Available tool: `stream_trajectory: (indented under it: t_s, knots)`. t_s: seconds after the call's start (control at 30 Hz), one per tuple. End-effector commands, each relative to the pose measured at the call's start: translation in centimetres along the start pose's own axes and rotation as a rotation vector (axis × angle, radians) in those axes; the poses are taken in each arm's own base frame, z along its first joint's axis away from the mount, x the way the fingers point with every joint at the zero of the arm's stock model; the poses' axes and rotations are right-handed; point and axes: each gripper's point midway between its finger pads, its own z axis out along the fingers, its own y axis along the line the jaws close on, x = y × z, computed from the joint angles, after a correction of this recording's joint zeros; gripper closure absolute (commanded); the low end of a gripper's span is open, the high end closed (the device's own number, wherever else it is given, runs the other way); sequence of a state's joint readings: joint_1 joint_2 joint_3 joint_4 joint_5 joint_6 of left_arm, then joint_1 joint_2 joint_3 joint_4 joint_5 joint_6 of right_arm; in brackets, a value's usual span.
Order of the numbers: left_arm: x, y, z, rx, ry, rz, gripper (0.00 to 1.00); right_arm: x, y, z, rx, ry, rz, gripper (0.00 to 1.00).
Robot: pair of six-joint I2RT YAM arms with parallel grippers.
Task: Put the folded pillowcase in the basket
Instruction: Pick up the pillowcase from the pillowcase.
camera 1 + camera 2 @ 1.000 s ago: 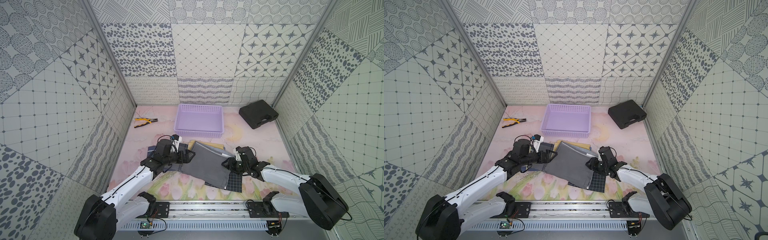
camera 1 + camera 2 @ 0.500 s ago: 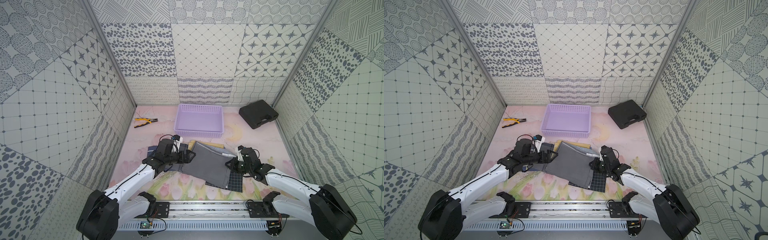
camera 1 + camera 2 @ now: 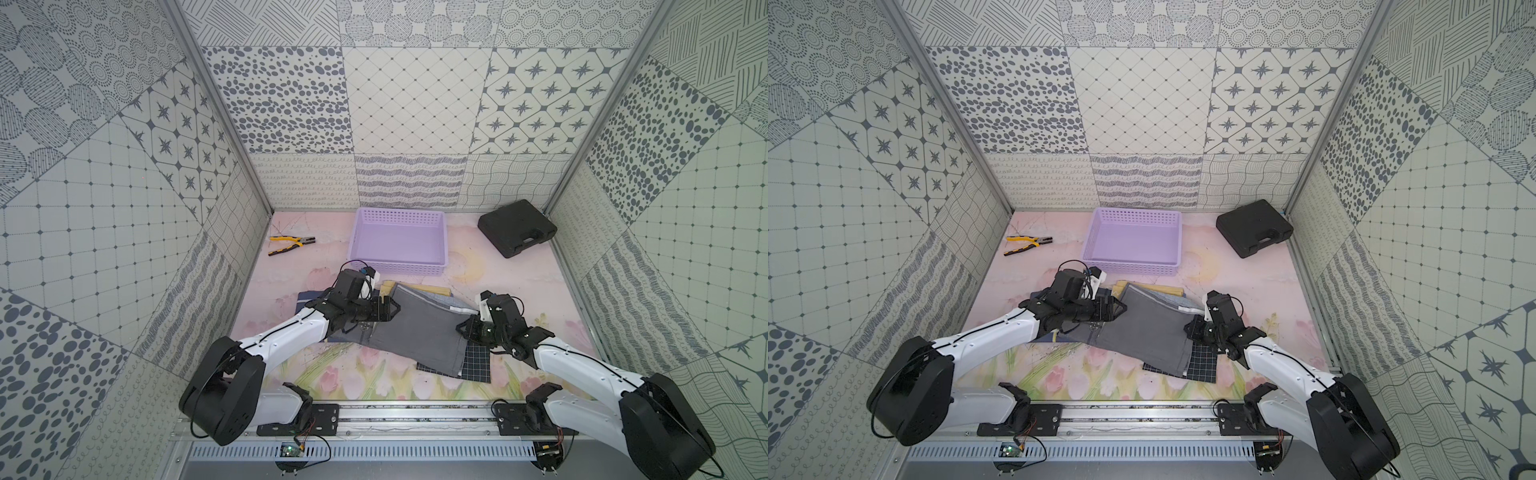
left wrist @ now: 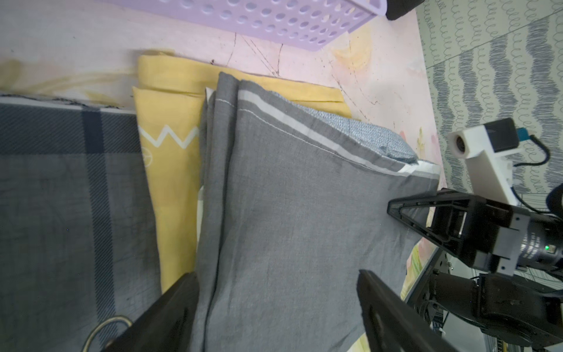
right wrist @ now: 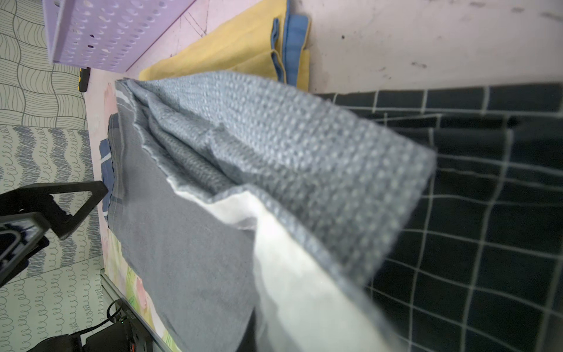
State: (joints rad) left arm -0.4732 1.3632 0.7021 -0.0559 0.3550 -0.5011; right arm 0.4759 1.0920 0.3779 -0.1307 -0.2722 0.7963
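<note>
The right end effector (image 3: pixel 465 330) is clamped tight on the 3 o'clock edge of the folded pillowcase (image 3: pixel 415 328). The left end effector (image 3: pixel 392 309) stands wide at the 9 o'clock edge, its jaws straddling the stacked folds without pinching them. By my reading the grasp is half made. Next the left side must close on every layer, then both must lift level and carry toward 12 o'clock. The pillowcase is a soft grey woven slab with a pale stitched band (a dotted blue-grey lining shows at the pinched corner). It lies on the bench (image 3: pixel 519 291) over other limp cloths: a black white-gridded one (image 3: pixel 476 365) at 5 o'clock, a navy plaid one (image 3: pixel 309 299) at 9 and a yellow one (image 3: pixel 419 288) at 12. Just beyond, at 12 o'clock, sits the basket (image 3: pixel 399 269), rigid lilac plastic, shallow, perforated and empty. Farther back are yellow-handled pliers (image 3: pixel 291 244) at 10 o'clock and a hard black case (image 3: pixel 516 227) at 2.
</note>
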Motion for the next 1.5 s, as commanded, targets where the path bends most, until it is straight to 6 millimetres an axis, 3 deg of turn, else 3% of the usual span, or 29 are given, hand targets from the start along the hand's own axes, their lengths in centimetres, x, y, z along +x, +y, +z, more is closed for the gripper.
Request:
stream_trajectory:
  t_s: [0.0, 0.37, 0.73, 0.97, 1.23, 1.47]
  knots:
    - [-0.9, -0.4, 1.4, 0.003, 0.005, 0.035, 0.17, -0.6, 0.0, -0.3, 0.005, -0.019, -0.02, 0.92]
    - [0.0, 1.8, 3.9, -0.066, 0.069, -0.004, 0.19, 0.0, -0.1, -0.2, 0.0, -0.001, -0.018, 0.85]
    - [0.2, 4.1, 3.9, -0.191, 0.074, -0.024, 0.18, 0.4, -0.4, -0.3, 0.0, 0.008, -0.014, 0.78]
    - [0.2, 4.0, 4.0, -0.183, 0.08, -0.02, 0.18, 0.7, -0.5, -0.3, -0.004, 0.016, -0.011, 0.72]
    - [1.0, 2.4, 4.5, -0.081, 0.115, -0.031, 0.37, 1.6, -0.8, -0.4, -0.009, 0.038, 0.0, 0.54]
    - [1.8, 2.3, 4.6, -0.059, 0.139, -0.042, 0.54, 2.5, -1.4, -0.1, -0.005, 0.07, 0.022, 0.49]
